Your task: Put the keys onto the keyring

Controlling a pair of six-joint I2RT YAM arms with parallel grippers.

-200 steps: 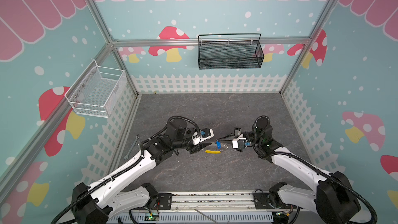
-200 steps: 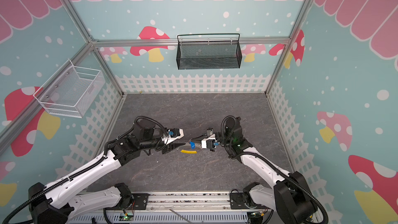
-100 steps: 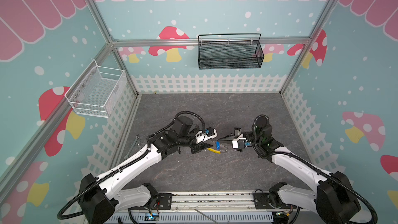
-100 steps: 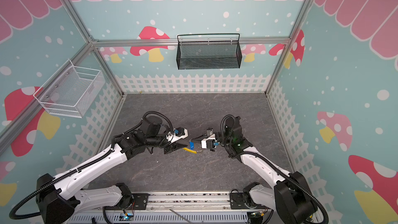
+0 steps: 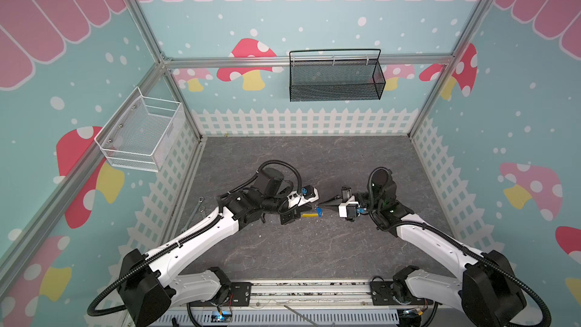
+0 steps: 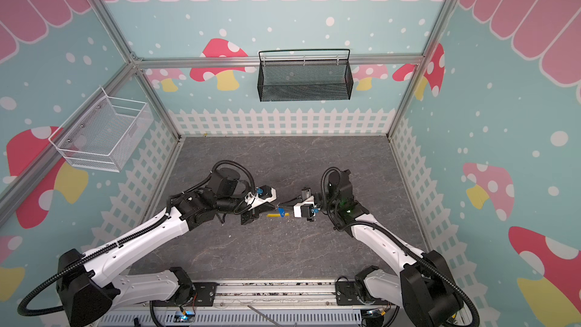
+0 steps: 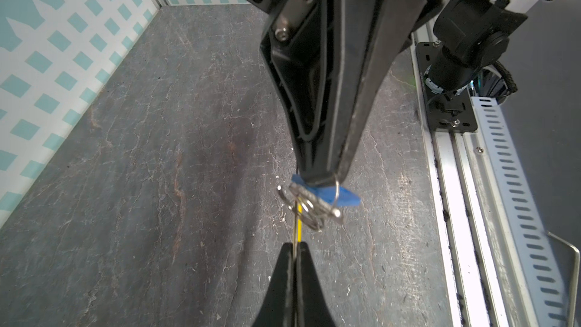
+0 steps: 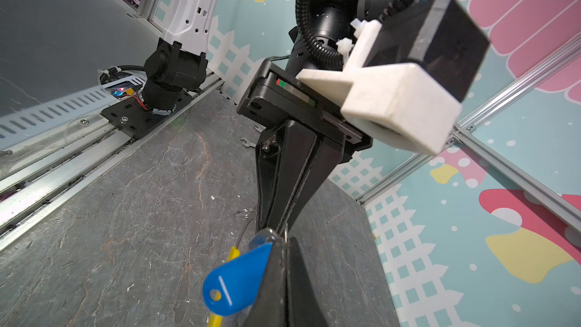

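Note:
Over the middle of the grey floor my two grippers meet tip to tip in both top views. The left gripper [image 5: 314,206] [image 7: 295,245] is shut on the keyring's thin wire. The right gripper [image 5: 319,206] [image 8: 284,241] is shut on the keyring's silver ring [image 7: 309,208], a thin loop of it running in between its jaws. The key [image 8: 235,281] [image 7: 347,198], with a blue plastic head, hangs from the ring against the outside of one right finger, not between the jaws. Blue head [image 6: 282,214] and yellow segment [image 6: 272,215] show just below the tips.
A long silver wrench [image 5: 197,206] lies by the left wall. A small wire loop [image 8: 243,213] lies on the floor under the left gripper. A black mesh basket [image 5: 336,80] hangs on the back wall, a white one [image 5: 141,133] on the left wall. The arms' rail [image 5: 308,287] runs along the front.
The left arm moved right up to the right gripper's tip and its jaws closed on the keyring. The right arm held still with the ring and key.

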